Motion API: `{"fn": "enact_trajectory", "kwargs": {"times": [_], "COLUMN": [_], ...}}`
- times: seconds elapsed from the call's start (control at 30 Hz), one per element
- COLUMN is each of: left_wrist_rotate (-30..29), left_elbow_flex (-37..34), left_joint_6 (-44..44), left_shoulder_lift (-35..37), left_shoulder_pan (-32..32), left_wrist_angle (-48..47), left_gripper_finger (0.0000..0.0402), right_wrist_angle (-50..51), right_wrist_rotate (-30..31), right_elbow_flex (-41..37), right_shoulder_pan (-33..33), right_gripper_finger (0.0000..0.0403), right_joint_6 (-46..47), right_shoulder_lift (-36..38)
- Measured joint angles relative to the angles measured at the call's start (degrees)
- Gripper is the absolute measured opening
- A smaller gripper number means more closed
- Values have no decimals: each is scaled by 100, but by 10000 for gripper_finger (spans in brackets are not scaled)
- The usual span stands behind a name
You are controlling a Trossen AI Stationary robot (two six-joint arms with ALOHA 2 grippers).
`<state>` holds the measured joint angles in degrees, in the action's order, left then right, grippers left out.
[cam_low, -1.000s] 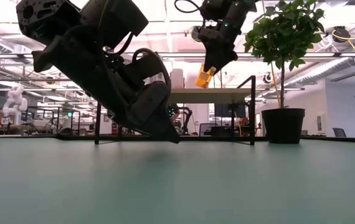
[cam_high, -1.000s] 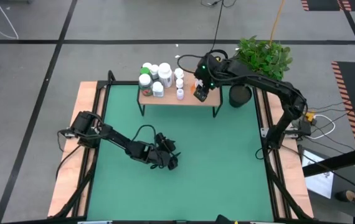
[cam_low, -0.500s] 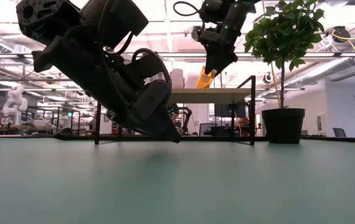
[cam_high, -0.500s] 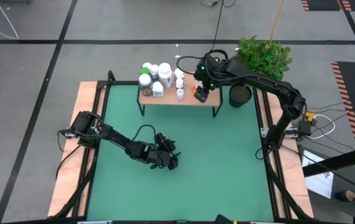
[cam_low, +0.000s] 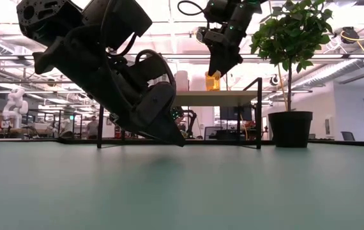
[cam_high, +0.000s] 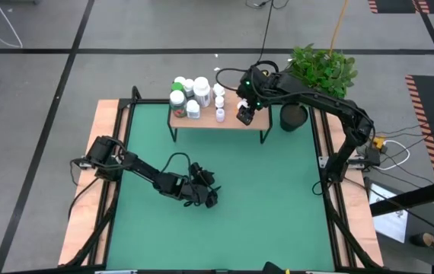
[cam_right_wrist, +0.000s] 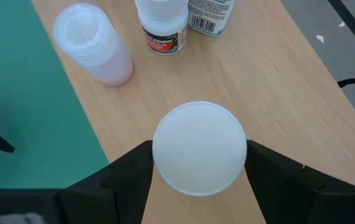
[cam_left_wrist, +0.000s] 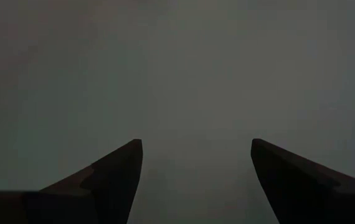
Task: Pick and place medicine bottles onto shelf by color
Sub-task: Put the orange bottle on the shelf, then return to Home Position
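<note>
One round white-capped amber plastic bottle point(cam_right_wrist: 199, 148) stands upright on the light-wood shelf point(cam_right_wrist: 277, 87), straddled by the right gripper point(cam_right_wrist: 197, 163), its fingers spread. The low view shows its amber body. The left gripper point(cam_high: 205, 195) hangs spread above the green desk mat point(cam_high: 270, 198).

I see the shelf point(cam_high: 232, 119), a low light-wood top on thin black legs, standing at the far edge of the green mat. An orange bottle point(cam_low: 212, 81) with a white cap point(cam_right_wrist: 198, 148) stands upright on its right part. Two small white bottles point(cam_high: 219, 104) stand near the middle. At the left end I count a tight cluster of white-capped bottles point(cam_high: 186, 93), one green.
</note>
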<state>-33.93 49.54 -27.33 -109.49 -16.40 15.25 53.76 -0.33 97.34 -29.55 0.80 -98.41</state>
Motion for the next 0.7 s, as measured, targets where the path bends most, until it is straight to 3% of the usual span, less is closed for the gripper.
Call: {"fn": "enact_trajectory", "kwargs": {"times": [0.23, 0.43, 0.53, 0.7], "left_wrist_rotate": [-2, -211, -350, -663], "left_elbow_flex": [0, 2, 4, 2], "left_joint_6": [21, 307, 752, 1564], "left_shoulder_lift": [52, 589, 1042, 1827], "left_shoulder_pan": [-26, -233, -421, -787], "left_wrist_angle": [-27, -101, -112, -233], "left_gripper_finger": [299, 298, 298, 288], "right_wrist_angle": [-116, -206, -205, -344], "right_wrist_rotate": [43, 49, 93, 728], "right_elbow_flex": [-2, -2, -2, -295], "right_shoulder_pan": [49, 399, 775, 1896], "right_gripper_finger": [240, 240, 240, 234], "right_joint_6": [0, 0, 29, 70], "right_shoulder_lift": [190, 751, 1101, 1640]}}
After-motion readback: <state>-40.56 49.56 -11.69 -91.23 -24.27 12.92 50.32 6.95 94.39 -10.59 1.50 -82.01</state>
